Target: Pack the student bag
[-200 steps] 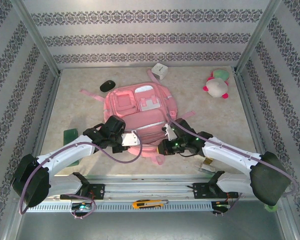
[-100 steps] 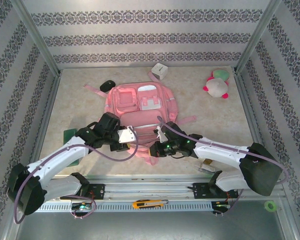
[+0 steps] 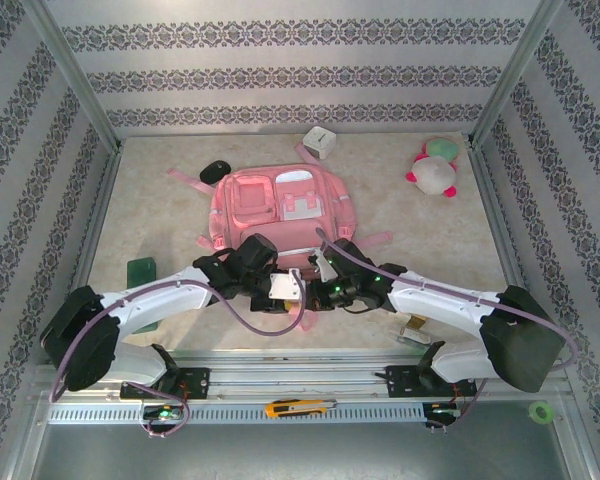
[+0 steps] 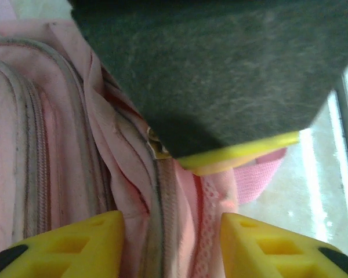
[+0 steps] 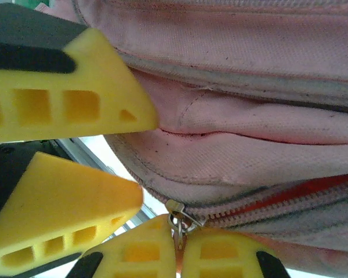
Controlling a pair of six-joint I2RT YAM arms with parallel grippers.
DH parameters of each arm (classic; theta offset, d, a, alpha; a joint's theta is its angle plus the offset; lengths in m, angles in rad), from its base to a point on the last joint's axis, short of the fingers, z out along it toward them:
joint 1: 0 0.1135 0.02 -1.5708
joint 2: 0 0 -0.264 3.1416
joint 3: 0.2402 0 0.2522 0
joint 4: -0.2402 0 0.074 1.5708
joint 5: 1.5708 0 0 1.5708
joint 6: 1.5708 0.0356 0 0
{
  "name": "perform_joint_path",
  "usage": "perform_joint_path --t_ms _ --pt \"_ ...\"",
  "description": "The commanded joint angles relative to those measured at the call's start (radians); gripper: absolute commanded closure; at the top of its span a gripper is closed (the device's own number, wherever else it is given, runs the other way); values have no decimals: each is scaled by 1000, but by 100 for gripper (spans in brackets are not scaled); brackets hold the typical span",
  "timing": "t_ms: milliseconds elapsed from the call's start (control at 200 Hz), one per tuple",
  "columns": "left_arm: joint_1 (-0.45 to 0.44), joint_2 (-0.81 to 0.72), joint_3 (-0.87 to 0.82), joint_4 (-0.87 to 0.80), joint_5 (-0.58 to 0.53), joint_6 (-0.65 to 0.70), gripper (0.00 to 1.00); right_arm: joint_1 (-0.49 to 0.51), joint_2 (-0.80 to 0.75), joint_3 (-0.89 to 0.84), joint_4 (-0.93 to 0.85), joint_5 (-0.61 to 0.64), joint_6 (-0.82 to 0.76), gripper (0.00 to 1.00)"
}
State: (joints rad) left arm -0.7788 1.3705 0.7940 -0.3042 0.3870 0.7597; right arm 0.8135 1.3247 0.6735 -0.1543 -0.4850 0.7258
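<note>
Pink student bag (image 3: 280, 205) — opening its zip, I think. Right pincer (image 5: 178, 255) pinches the zip pull (image 5: 175, 209); left pincer (image 4: 171, 231) is spread beside it. Next — hold cloth, slide zip.

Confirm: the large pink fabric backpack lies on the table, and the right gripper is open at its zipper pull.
Wrong: the right gripper is shut on the small metal zipper pull, as the right wrist view shows. The large pink fabric backpack does lie on the table.
</note>
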Motion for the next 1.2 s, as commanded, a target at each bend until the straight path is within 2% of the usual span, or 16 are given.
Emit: perform_joint_path --t_ms 0,135,245,375,450,934,1029,1114,1194 --pt "-11 23 33 75 -19 27 62 -18 -21 32 -24 -48 -41 100" --pt "-10 -6 4 64 -91 46 89 -78 -48 15 -68 -64 -71 100" --pt "8 -60 -14 -26 -119 79 99 -167 -95 -10 -119 -89 -114 100" --pt "30 -140 -29 -136 -129 106 100 -286 -131 -37 -169 -120 -178 100" --pt "41 -181 -49 -172 -142 116 100 -308 -124 -37 -172 -133 -196 100" --pt "99 -302 -76 -348 -295 114 100 -187 -94 -40 -78 -100 -128 100" --pt "101 -341 -80 -346 -307 78 90 -162 -94 -49 -43 -90 -104 100" --pt "99 -364 -54 -339 -210 -2 67 -141 -90 -47 -14 -89 -88 100" --pt "69 -372 -51 -257 -117 -96 53 -127 -85 -38 -8 -86 -83 100"
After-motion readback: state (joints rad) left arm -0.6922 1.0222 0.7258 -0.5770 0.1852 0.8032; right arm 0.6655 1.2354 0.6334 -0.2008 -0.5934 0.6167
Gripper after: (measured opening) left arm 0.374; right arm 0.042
